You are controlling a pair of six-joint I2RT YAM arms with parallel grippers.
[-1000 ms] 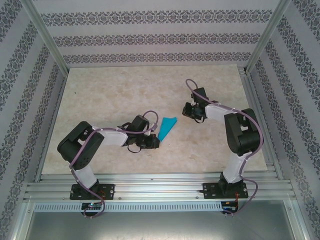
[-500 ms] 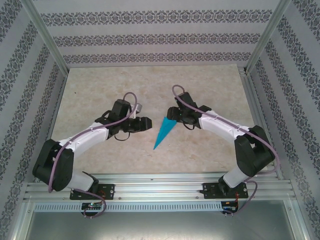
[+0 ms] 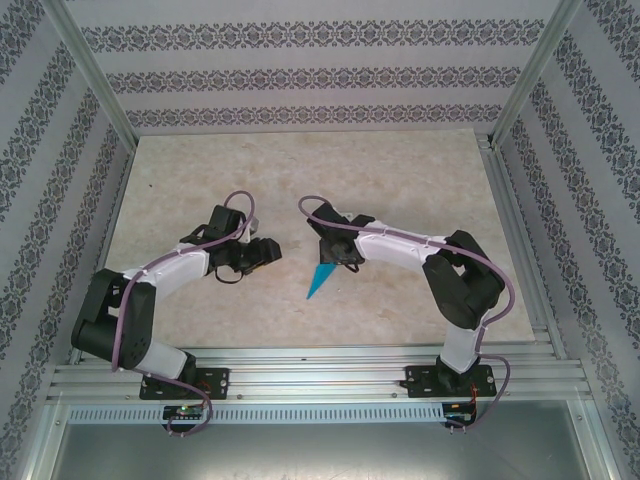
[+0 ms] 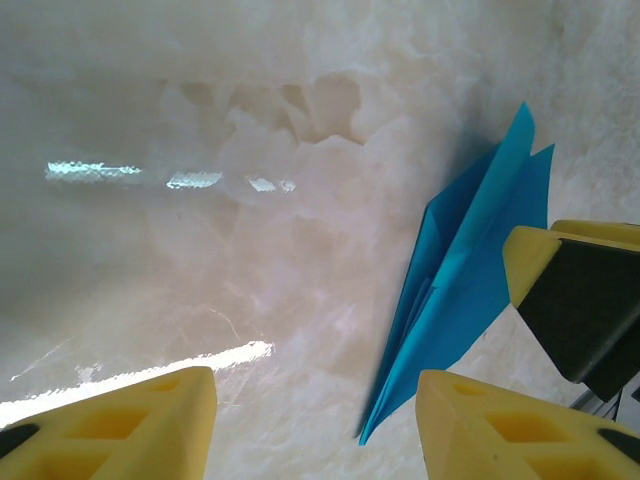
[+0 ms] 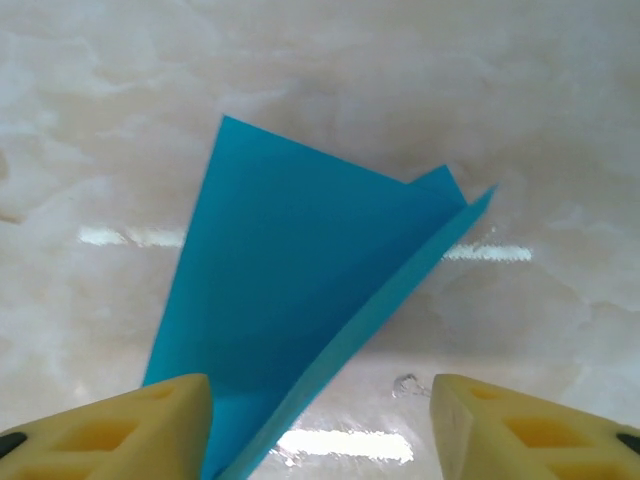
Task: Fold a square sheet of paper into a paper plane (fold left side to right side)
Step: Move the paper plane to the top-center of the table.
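paper plane [image 3: 318, 283] lies on the pale marbled table [image 3: 200, 170], just below the middle of the top view, a narrow cyan dart with its sharp tip pointing to the lower left. we see the right gripper [image 3: 333, 258] hanging over its wide upper end. in the right wrist view its two yellow fingers [image 5: 110, 430] stand well apart at the bottom corners, and the folded paper spreads between them, clamped by nothing. we find the left gripper [image 3: 270, 250] just left of the plane, apart from it. in the left wrist view its jaws are likewise spread wide with table and the plane's tip showing between them. the plane sits at the right of that frame, and a finger of the other arm stands against its right edge; whether it touches we cannot tell.
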